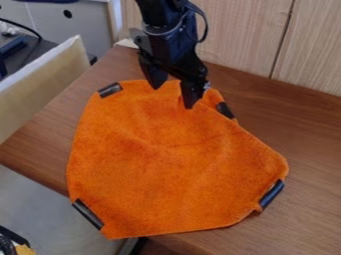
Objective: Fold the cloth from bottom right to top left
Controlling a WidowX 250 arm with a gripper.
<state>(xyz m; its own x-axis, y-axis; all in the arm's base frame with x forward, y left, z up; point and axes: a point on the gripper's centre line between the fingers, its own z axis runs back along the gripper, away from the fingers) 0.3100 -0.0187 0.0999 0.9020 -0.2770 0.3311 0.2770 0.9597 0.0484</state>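
Note:
The black gripper (173, 96) hangs over the upper part of the orange cloth (163, 159), its two fingers spread apart. One fingertip is near the cloth's top edge; the other is lower and to the right, close to a crease or small fold. Whether either touches the fabric, I cannot tell. The cloth lies mostly spread on the brown table (306, 134), with shallow wrinkles. Dark strips show along its border at upper left (110, 89), upper right (225, 110), lower right (271, 193) and lower left (87, 214). Its lower left part reaches over the table's edge.
A wooden panel wall (240, 40) stands behind the table. Along the left side is a pale upright board (40, 89), with a grey cabinet (73, 25) and dark items beyond it. Bare tabletop shows to the right of the cloth.

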